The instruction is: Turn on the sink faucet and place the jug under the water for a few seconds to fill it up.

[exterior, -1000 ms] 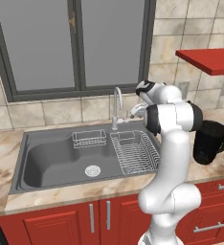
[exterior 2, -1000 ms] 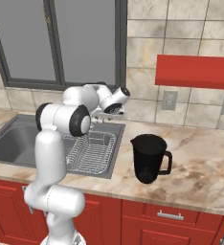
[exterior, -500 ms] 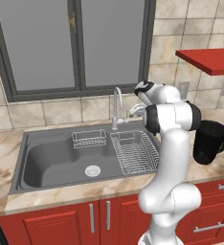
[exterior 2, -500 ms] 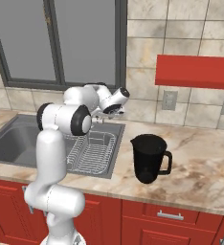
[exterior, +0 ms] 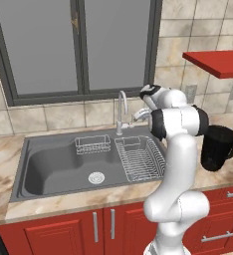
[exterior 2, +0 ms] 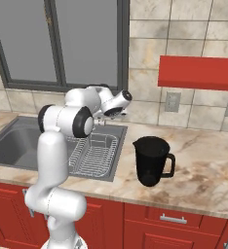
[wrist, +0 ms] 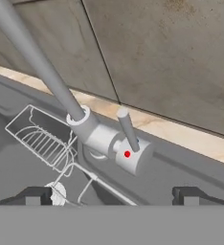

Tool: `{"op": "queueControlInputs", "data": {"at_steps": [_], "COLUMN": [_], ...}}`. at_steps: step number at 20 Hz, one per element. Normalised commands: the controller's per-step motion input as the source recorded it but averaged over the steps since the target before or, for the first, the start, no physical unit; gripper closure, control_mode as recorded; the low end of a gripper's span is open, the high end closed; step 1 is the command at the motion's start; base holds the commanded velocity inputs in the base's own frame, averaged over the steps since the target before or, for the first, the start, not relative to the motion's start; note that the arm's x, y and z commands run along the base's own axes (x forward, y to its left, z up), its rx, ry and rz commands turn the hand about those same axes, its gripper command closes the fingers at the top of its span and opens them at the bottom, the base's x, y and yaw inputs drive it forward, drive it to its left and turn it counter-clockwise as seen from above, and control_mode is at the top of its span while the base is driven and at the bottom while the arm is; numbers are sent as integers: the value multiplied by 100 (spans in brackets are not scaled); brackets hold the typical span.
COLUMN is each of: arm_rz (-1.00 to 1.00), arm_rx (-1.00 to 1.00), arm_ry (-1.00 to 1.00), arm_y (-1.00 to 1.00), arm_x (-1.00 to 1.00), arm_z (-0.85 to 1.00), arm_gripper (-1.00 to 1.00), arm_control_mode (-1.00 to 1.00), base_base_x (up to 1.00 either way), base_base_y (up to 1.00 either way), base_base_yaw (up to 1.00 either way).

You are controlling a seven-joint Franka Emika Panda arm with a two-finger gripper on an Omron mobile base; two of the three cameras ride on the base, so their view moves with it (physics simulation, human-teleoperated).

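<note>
The chrome sink faucet (exterior: 121, 106) stands behind the dark grey sink (exterior: 54, 169), and no water runs from its spout. In the hand view its spout (wrist: 37, 62) slants up to the left and its small lever handle (wrist: 127, 129) sticks up from the base, just ahead of my gripper (wrist: 111, 197). Its two fingertips (wrist: 33, 196) stand wide apart, open and empty, with the lever between and beyond them. My gripper (exterior: 138, 116) hovers right of the faucet base. The black jug (exterior: 218, 148) stands upright on the counter right of the sink, the jug (exterior 2: 151, 160) well clear of my arm.
A wire dish rack (exterior: 140, 158) fills the sink's right side and a small wire basket (exterior: 92, 144) hangs at its back wall. A red shelf (exterior 2: 199, 73) juts from the tiled wall above the jug. The window (exterior: 78, 47) is behind the faucet.
The hand has crept slightly closer to the faucet's lever; the jug and everything else stay put.
</note>
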Motion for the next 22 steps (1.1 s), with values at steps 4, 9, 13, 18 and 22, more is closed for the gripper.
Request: {"op": "queueControlInputs", "data": {"at_steps": [4, 9, 13, 18, 22], "arm_rz": [0, 0, 0, 0, 0], "arm_rx": [1, 2, 2, 2, 3], "arm_ry": [-9, -8, -5, -1, 0], "arm_y": [1, 1, 3, 2, 0], "arm_x": [14, 8, 12, 21, 20], "arm_z": [-6, -12, -14, -9, -3], "arm_gripper": [-100, -100, -100, -100, -100], "arm_control_mode": [-100, -100, -100, -100, -100], "base_base_x": [0, 0, 0, 0, 0], "base_base_y": [0, 0, 0, 0, 0], "base_base_yaw": [0, 0, 0, 0, 0]}}
